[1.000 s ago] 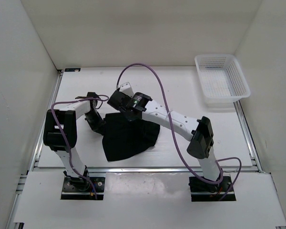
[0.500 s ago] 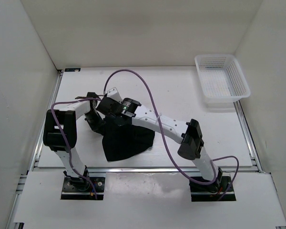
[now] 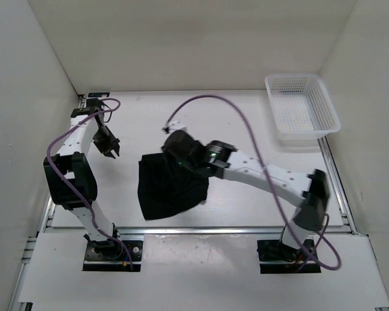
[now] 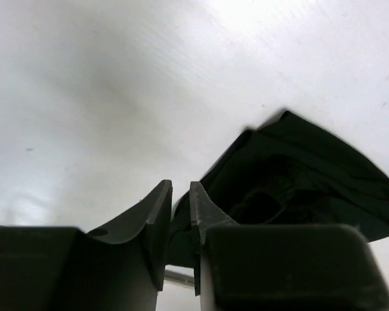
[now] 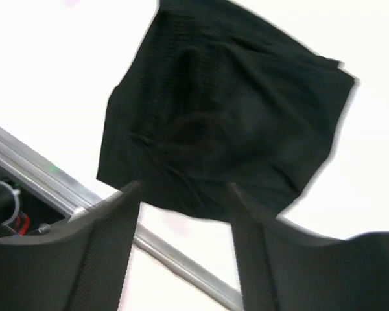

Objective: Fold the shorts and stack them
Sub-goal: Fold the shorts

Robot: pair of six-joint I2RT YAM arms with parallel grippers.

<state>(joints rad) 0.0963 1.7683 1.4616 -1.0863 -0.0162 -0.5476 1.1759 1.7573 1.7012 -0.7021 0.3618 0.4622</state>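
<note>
- We see the shorts (image 3: 170, 186) lying bunched on the table (image 3: 246, 123), close to its near edge.
- Our right gripper (image 5: 181, 220) hangs above them, fingers spread wide and holding nothing.
- Our left gripper (image 4: 181, 220) sits off to the left, clear of the cloth, its fingers almost together and empty.
- The basket (image 3: 303, 76) stands in the far right corner, well apart.

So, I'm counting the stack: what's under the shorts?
Only white table shows around the shorts, with no second garment peeking out. Whatever lies beneath the black fabric is covered.
</note>
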